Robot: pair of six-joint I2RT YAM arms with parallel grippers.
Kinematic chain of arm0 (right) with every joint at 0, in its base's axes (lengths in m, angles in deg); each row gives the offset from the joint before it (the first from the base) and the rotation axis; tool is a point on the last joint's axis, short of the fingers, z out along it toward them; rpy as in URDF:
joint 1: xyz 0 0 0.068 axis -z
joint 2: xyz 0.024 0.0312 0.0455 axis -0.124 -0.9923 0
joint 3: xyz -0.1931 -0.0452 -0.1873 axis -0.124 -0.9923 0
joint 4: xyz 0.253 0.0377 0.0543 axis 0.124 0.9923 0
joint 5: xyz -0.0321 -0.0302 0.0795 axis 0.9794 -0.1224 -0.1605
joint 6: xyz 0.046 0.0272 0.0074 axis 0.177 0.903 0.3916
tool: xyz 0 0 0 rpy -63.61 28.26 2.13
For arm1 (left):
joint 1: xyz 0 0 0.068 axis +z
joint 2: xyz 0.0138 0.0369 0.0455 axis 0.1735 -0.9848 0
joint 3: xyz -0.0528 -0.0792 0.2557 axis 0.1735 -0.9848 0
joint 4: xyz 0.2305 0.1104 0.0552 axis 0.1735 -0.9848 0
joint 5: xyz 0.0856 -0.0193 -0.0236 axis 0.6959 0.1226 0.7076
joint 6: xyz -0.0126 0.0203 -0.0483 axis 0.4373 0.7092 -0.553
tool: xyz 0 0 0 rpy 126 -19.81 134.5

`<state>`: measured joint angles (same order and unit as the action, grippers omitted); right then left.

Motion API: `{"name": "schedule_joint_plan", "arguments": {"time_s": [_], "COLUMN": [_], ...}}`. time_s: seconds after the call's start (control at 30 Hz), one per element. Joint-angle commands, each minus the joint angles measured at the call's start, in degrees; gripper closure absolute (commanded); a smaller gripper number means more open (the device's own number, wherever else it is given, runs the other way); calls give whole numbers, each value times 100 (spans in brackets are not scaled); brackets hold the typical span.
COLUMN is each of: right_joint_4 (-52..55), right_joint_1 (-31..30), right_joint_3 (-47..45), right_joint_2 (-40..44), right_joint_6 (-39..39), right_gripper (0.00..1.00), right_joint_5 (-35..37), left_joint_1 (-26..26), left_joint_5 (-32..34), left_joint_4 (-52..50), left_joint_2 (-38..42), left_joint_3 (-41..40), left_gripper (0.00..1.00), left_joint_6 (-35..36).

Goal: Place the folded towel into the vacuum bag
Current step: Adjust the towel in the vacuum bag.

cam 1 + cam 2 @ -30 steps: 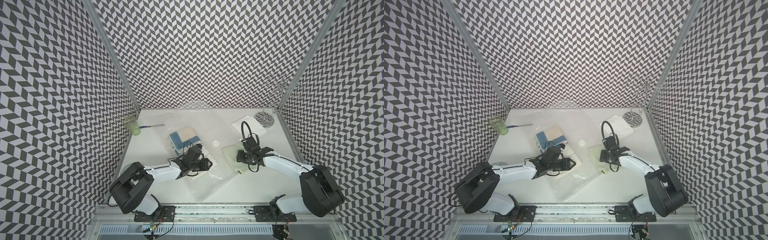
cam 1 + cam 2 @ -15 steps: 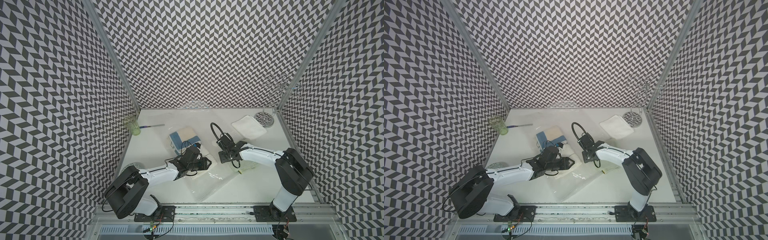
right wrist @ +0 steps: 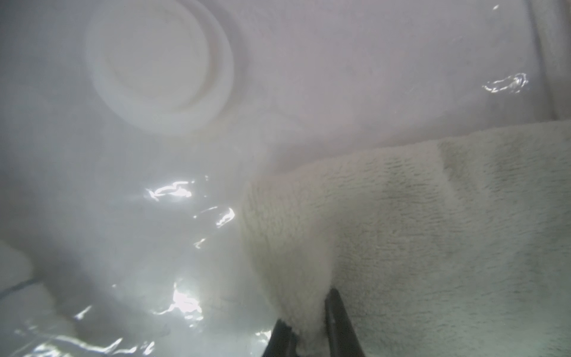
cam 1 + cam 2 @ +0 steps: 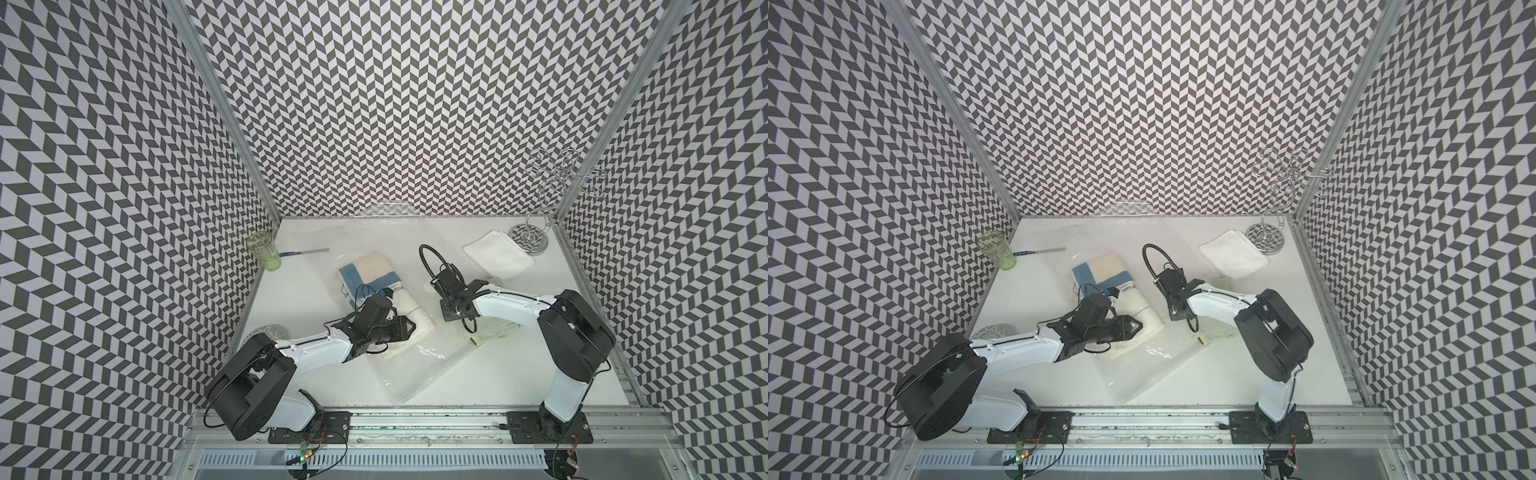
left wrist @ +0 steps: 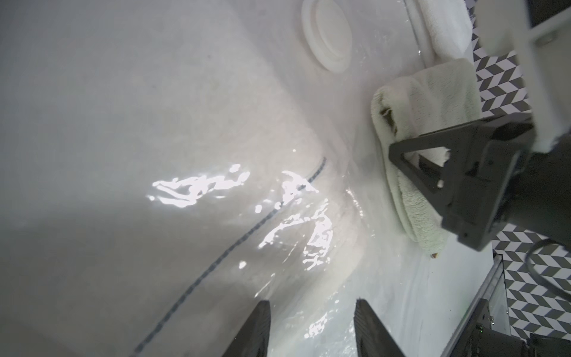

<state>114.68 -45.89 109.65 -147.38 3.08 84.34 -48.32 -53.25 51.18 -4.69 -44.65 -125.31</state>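
1. Your right arm has swung in from the right side of the table toward the middle over the last second, and the right gripper has gone from spread to pinched. Your left arm has hardly shifted.
2. Your right gripper's fingers are pressed together on a raised fold at the edge of the pale green towel, with cloth bunched between them.
3. Your left gripper has its fingers spread apart above the glossy plastic of the vacuum bag. You cannot tell whether they touch the plastic.
4. In both top views the pale green towel lies on the table under your right forearm. It sits just beside the bag's right edge and near the bag's round white valve. In the right wrist view its surface looks bare, not under plastic.
5. The bag lies flat across the middle of the white table, running from the back wall toward the front rail.
6. A blue and cream towel and a white rolled towel lie within the bag's outline, next to your left gripper.
7. A green glass stands at the back left. At the back right a white folded towel lies beside a wire stand.
8. Black and white chevron walls close in three sides.
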Motion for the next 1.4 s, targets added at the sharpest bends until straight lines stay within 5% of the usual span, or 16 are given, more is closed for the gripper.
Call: {"name": "schedule_joint_plan", "arguments": {"time_s": [0.0, 0.3, 0.53, 0.63, 0.7, 0.8, 0.93, 1.1, 1.37], "right_joint_4": [68, -301, -1801, -1790, -1595, -967, -357, -247, -785], "right_joint_1": [175, -197, -246, -163, -107, 101, 878, 2264, 2461], "right_joint_3": [-158, -632, -541, -413, -384, -363, -741, -1497, -1753], "right_joint_2": [580, 1479, 1064, 774, 842, 1342, 2216, 2541, 1952], "right_joint_6": [-87, 928, 2248, 2009, 1503, 784, 428, 72, -61], "right_gripper": [87, 95, 94, 84, 59, 38, 33, 33, 30], "right_joint_5": [-441, -2990, -3189, -3458, -3766, -3944, -3744, -3485, -3575], "left_joint_1": [296, 543, 560, 554, 548, 532, 265, -687, -1283], "left_joint_5": [-221, 51, 151, 113, 51, 28, 68, -130, -654], "left_joint_4": [208, -417, -821, -1051, -1245, -1538, -1792, -1538, -842], "left_joint_2": [-127, -411, -91, 182, 385, 663, 747, 65, -1733], "left_joint_3": [-173, 197, 650, 731, 839, 1045, 1496, 2310, 3229], "left_gripper": [53, 53, 53, 54, 54, 55, 56, 57, 66], "left_joint_6": [82, 393, 591, 615, 616, 600, 576, 411, 372]}}
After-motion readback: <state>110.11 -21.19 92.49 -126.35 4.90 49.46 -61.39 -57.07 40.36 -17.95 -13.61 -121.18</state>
